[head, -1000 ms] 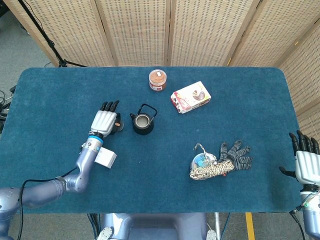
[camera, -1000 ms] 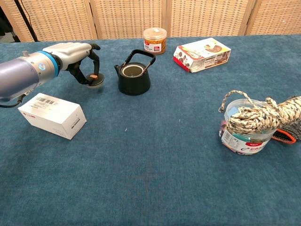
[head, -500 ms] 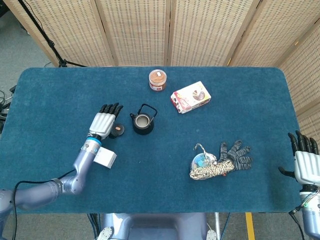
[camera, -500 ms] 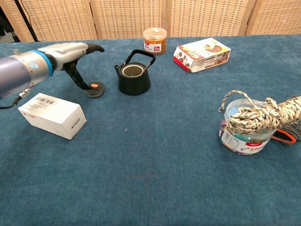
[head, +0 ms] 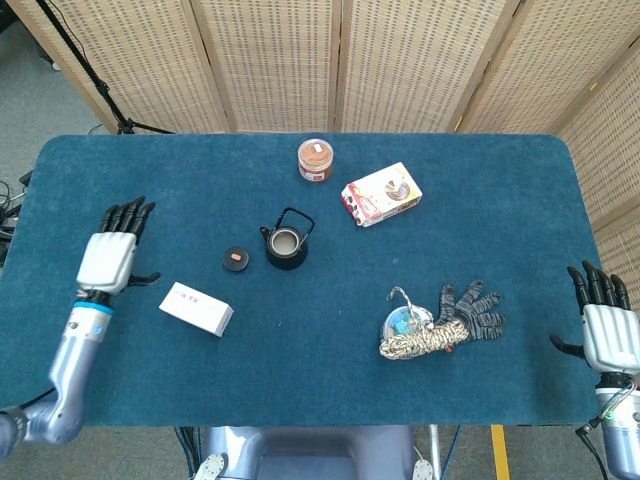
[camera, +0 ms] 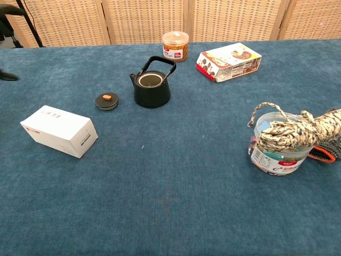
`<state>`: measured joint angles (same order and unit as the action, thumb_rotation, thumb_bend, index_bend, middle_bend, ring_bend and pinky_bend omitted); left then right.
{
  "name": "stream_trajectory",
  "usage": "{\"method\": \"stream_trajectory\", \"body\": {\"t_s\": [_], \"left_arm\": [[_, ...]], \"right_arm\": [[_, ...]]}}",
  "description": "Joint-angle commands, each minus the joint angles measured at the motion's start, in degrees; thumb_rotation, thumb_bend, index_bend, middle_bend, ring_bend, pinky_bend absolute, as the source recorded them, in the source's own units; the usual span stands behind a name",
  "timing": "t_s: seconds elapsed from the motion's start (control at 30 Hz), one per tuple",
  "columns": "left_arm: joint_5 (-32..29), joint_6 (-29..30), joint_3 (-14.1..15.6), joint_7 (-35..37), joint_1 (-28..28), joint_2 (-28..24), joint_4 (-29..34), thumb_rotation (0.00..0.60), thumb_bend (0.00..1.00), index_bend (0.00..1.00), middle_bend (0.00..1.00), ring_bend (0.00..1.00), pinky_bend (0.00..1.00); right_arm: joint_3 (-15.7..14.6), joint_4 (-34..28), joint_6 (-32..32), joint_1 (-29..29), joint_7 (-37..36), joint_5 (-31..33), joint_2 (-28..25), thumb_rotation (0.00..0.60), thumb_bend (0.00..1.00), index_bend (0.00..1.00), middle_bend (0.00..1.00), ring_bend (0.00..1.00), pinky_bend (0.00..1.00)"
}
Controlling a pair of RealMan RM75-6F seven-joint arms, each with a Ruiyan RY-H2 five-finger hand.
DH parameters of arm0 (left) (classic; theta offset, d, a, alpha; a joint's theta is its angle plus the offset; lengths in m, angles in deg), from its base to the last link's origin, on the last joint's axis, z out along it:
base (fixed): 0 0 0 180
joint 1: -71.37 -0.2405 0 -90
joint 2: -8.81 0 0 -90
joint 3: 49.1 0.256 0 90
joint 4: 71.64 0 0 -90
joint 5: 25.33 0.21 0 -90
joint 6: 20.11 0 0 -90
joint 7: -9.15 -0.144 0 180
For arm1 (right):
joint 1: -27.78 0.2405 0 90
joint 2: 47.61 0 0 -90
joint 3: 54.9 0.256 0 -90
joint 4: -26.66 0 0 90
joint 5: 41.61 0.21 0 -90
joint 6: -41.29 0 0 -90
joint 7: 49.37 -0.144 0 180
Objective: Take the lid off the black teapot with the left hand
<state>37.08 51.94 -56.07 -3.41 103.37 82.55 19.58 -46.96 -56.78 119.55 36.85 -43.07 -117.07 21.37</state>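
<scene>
The black teapot (head: 286, 242) (camera: 152, 85) stands near the table's middle, its mouth uncovered and its handle raised. Its black lid (head: 235, 259) (camera: 107, 101), with an orange knob, lies flat on the cloth just left of the pot. My left hand (head: 110, 254) is far to the left of the lid, open with fingers spread and nothing in it; in the chest view only dark fingertips (camera: 9, 76) show at the left edge. My right hand (head: 603, 330) hovers open at the table's right edge.
A white box (head: 196, 308) (camera: 59, 130) lies in front of the lid. A brown-lidded jar (head: 316, 160) and a snack box (head: 381, 194) sit at the back. A tub wrapped in rope (head: 420, 333) (camera: 282, 140) and a dark glove (head: 478, 306) lie right.
My left hand has let go of the lid, which now rests on the table, and has pulled away far to the left. The right hand has barely moved.
</scene>
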Motion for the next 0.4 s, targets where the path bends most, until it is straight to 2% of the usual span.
{"method": "stream_trajectory", "body": {"t_s": [0.03,0.17,0.4], "left_arm": [[5.5,6.06,4.01,6.08,-6.78,-3.65,2.13,0.6,0.03,0.0,0.0,0.0,0.0],[7.21,10.83,6.27,8.27,-12.41,-4.69,1.74,0.6,0.03,0.0,0.0,0.0,0.0],[9.86,11.75,8.04,11.99,-16.66,-5.86,1.31,0.6,0.03,0.0,0.0,0.0,0.0]], "right_arm": [[-0.23,-0.12,0.47,-0.14,-0.15,-0.63,-0.05,0.6,0.0,0.0,0.0,0.0,0.0],[-0.51,-0.47,1.84,-0.48,-0.44,-2.07,-0.19,0.6,0.0,0.0,0.0,0.0,0.0],[-0.98,-1.25,4.04,-1.36,-1.15,-3.95,-0.55,0.6,0.0,0.0,0.0,0.0,0.0]]}}
